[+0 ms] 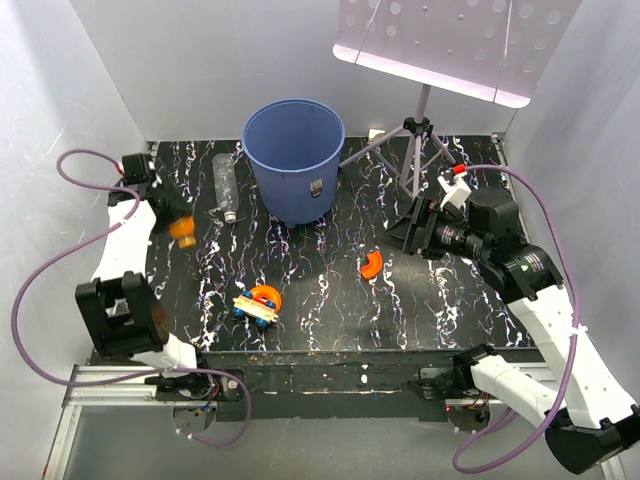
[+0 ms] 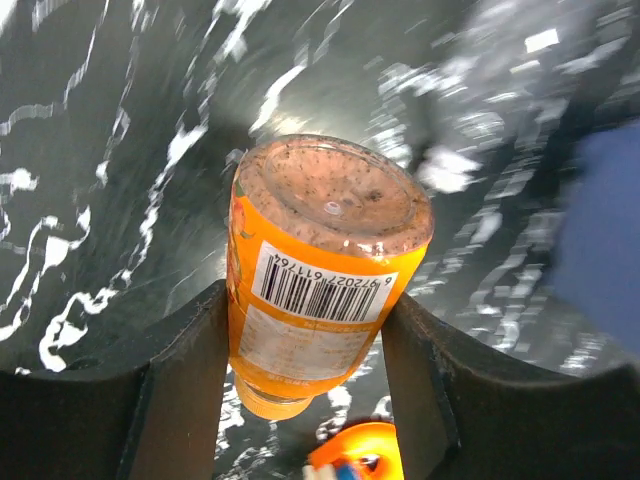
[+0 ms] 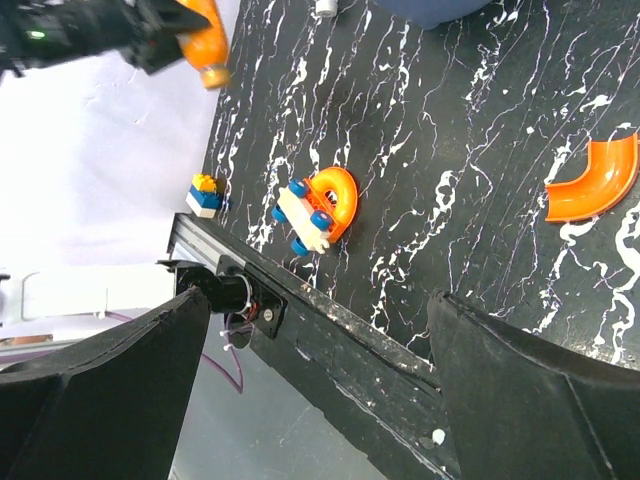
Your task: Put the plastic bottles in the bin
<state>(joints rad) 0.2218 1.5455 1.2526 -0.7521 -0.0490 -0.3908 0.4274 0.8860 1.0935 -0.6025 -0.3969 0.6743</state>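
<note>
The left gripper [image 2: 305,300] is clamped on an orange plastic bottle [image 2: 325,250] near the left edge of the counter [image 1: 400,300]. The bottle's pale base and barcode face the wrist camera, its neck shows below its body, and part of the counter around it is blurred. The right gripper [image 3: 320,310] stands wide with nothing between its fingers, near the right edge. A clear bottle [image 1: 225,187] lies toward the far-left corner, just beside the tapered blue bin [image 1: 293,160] at the far edge.

One bottle [image 1: 225,186] lies just left of the bin [image 1: 300,190].
</note>
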